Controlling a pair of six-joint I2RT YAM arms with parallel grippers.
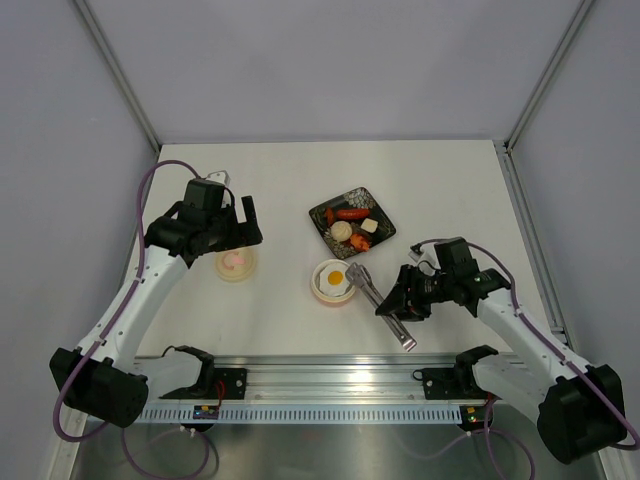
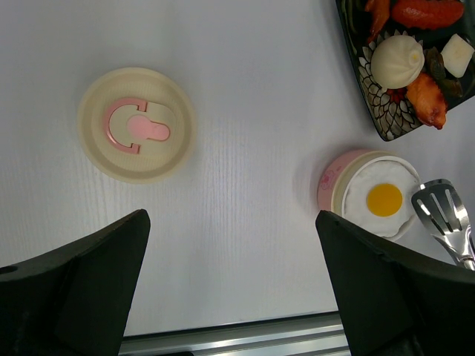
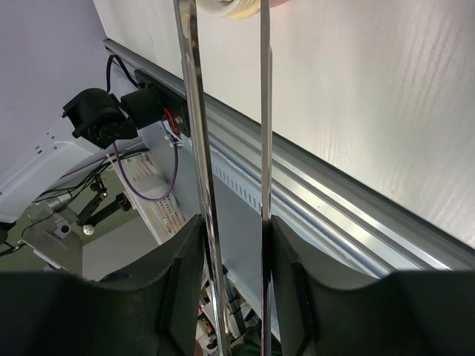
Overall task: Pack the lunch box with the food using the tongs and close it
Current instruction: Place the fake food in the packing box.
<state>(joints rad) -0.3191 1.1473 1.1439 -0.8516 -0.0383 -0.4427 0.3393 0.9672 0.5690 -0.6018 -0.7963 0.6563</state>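
My right gripper [image 3: 234,293] is closed part-way on the tongs [image 3: 194,111], with one silvery arm against the inside of each finger and the two arms standing apart. Their slotted tips reach out ahead of me to the lunch box [image 1: 322,291], just beside its rim, and the fried egg [image 1: 335,277] lies inside it. My right arm stretches low across the table, wrist angled down toward the box.

My left gripper [image 1: 240,222] gapes as wide as it goes and holds nothing. The lid [image 2: 137,124] lies flat below and ahead of it, off toward one finger, pink mark up. That arm is bent at the elbow, wrist pointing down.

The left wrist view shows the tong tip beside the egg. The right wrist view shows only a sliver of the tub. The black tray [image 2: 382,111] with the sausage [image 2: 427,11] and bun [image 2: 397,61] sits beyond the box.
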